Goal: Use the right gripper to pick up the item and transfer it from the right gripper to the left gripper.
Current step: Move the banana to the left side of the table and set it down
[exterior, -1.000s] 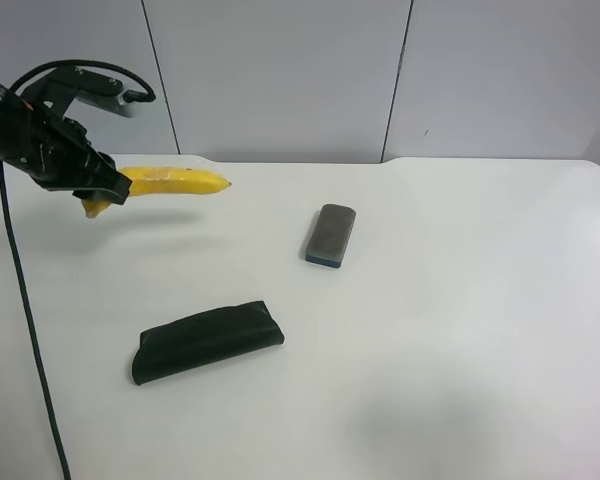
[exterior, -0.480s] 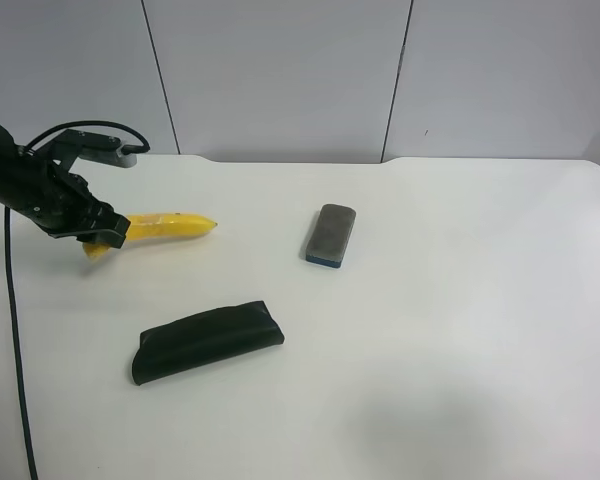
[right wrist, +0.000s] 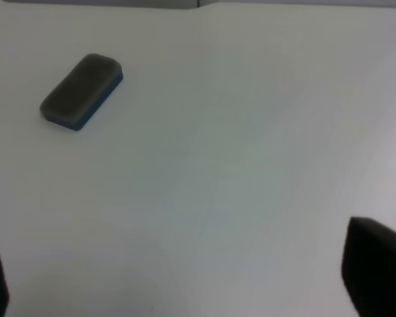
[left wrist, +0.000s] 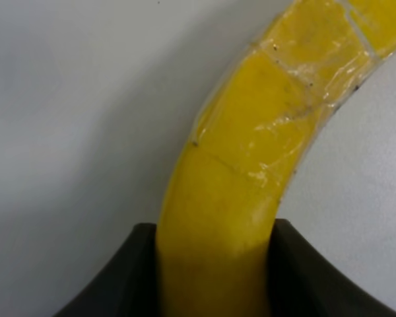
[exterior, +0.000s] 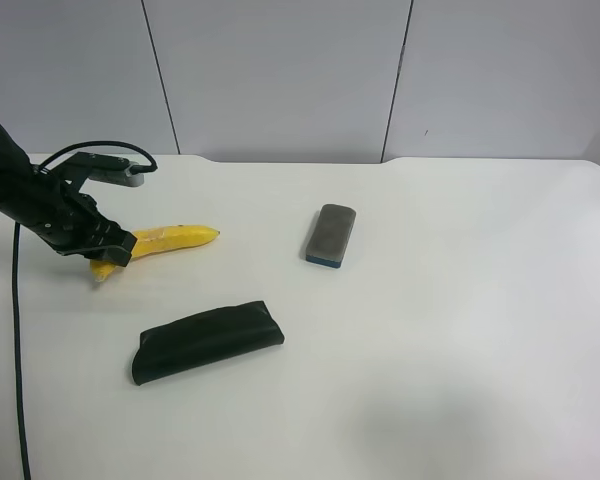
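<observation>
Low over the table (exterior: 460,330), the left gripper (left wrist: 214,264) clamps the banana (exterior: 170,239), probably setting it down; the right gripper (right wrist: 185,277) gapes, holding nothing.

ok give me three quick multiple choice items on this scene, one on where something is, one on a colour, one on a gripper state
1. Where does the pouch lie relative to the banana in the exterior high view?
A. below it
B. above it
C. under the eraser

2. What colour edges the grey eraser?
A. red
B. blue
C. green

3. What is the left gripper doing?
A. open above the pouch
B. shut on the eraser
C. shut on the banana

Answers: 1 A, the pouch sits lower in the picture. 2 B, a blue band shows along its side. 3 C, the left wrist view shows the black fingers clamping the yellow fruit.
</observation>
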Robot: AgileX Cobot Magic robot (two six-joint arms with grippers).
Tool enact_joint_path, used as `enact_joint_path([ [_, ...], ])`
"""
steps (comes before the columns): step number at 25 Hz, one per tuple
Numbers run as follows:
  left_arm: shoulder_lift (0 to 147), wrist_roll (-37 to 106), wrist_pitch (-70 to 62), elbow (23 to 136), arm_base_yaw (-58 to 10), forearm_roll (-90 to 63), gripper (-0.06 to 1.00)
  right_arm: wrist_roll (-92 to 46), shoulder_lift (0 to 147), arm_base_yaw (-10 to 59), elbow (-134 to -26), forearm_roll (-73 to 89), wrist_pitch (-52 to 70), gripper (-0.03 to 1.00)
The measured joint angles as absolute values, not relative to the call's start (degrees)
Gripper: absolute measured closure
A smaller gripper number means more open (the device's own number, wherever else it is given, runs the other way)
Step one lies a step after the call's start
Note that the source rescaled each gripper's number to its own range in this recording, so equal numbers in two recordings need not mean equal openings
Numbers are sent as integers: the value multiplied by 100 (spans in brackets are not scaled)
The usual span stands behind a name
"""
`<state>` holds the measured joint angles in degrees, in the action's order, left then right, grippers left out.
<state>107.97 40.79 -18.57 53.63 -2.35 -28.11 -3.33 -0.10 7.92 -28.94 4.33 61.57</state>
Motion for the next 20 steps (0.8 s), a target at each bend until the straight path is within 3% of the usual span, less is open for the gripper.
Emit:
enact_joint_path([
  [1, 10809, 4079, -1864, 5363, -235, -2811, 89, -333, -10, 792, -2894, 433, 6157, -3],
  [2, 10808, 4079, -1879, 5363, -235, -2811, 77, -333, -10, 792, -2894, 433, 6157, -3],
  [5, 10816, 4032, -1892, 5363, -235, -2811, 18, -333, -10, 792, -2894, 433, 6157, -3],
  [7, 10816, 4026, -1904, 5363, -235, -2805, 2, -333, -10, 792, -2894, 433, 6157, -3],
  [10, 10816, 4015, -1915, 5363, -235, -2786, -4, -333, -10, 792, -2894, 433, 6157, -3],
  [20, 10365, 4007, -2101, 5363, -235, -2775, -5, -333, -10, 792, -2894, 433, 6157, -3],
])
